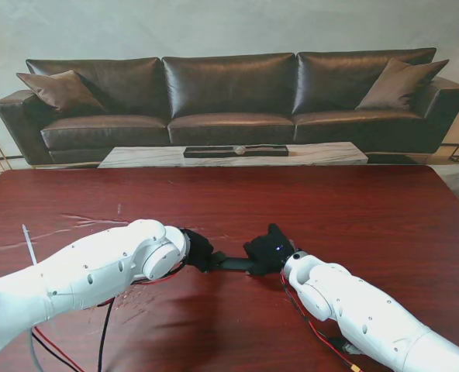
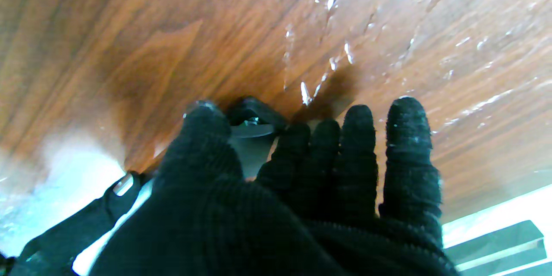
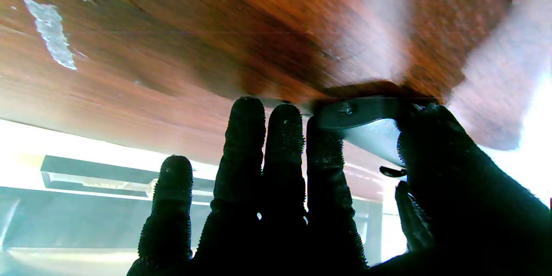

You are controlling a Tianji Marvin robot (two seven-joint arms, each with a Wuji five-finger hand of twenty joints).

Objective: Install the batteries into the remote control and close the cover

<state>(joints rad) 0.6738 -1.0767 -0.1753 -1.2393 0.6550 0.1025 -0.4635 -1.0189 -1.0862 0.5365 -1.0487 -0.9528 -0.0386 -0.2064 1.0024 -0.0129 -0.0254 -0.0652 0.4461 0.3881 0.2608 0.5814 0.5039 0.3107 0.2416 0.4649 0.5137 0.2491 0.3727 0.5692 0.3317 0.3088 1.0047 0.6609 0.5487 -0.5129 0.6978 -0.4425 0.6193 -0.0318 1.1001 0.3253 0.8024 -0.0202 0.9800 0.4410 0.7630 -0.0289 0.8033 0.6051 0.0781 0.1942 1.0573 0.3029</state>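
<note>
Your dark red-brown glossy wooden bench fills the stand view, scuffed with pale streaks at about 9 o'clock. Past its 12 o'clock edge sits a dark brown leather sofa, with a low pale marble coffee table in front of it.

Your two white arms come in from 7 and 5 o'clock and meet near bench centre.

Left hand, black-gloved, sits at 9 o'clock of the slim dark remote control. In the left wrist view its thumb and the other fingers stand open around one end of the remote, so it's not gripping it.

Right hand, also black-gloved, is at 3 o'clock of the remote. In the right wrist view the thumb and a finger pinch the other end of the remote, where a small screw shows; the other fingers stand straight and free. This one is gripping.

The remote spans between both hands, at or just above the bench; you can't tell whether it touches. Batteries and cover can't be made out.
</note>
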